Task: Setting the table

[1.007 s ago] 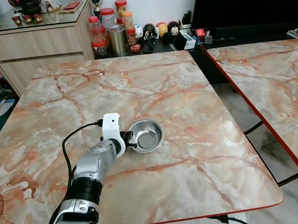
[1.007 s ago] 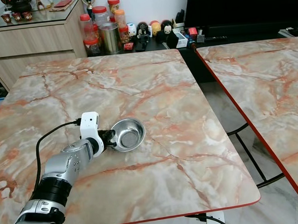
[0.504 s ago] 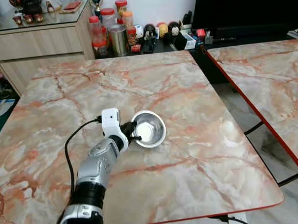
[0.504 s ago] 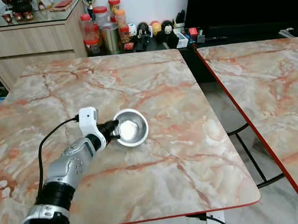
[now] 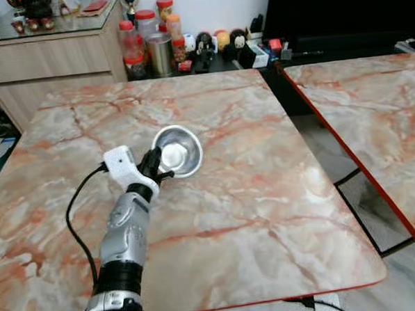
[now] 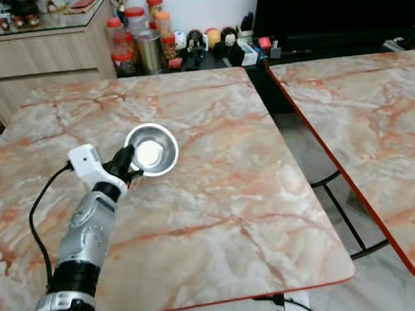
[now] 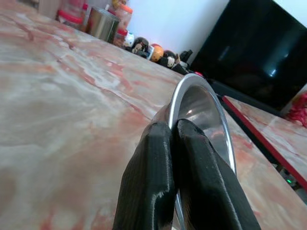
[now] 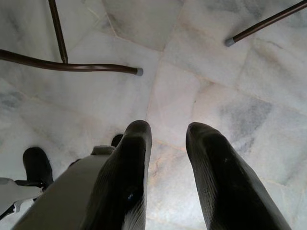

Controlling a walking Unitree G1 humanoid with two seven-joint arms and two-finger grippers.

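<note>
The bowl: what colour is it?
Shiny silver metal bowl, clearest in the left eye view.

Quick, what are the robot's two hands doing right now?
Left gripper: shut on the rim of the small shiny steel bowl.
Right gripper: open, holding nothing, hanging above the pale floor tiles.

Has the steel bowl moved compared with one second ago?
Yes. The steel bowl, pinched at its rim by the left gripper, has been lifted up off the marble table.
</note>
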